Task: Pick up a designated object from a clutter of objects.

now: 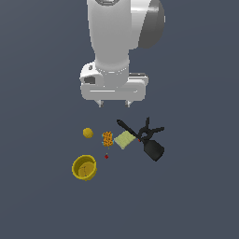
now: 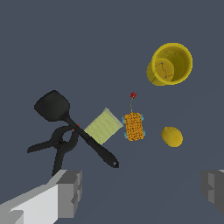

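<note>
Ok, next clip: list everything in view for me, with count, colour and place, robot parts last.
pale green block: 1, pale yellow-green, mid-cluster, touching the spatula handle
spatula: 1, black, exterior view's right of the block
clamp: 1, black, by the spatula
orange patterned piece: 1, orange, exterior view's left of the block
red bit: 1, red, near the orange piece
yellow ball: 1, yellow, exterior view's left
yellow bowl: 1, yellow, upright, apart
gripper: 1, white-grey, open, above the clutter

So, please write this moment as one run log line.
gripper: open, above clutter, holding nothing | pale green block: on floor, beside black spatula | phase: not yet grasped
</note>
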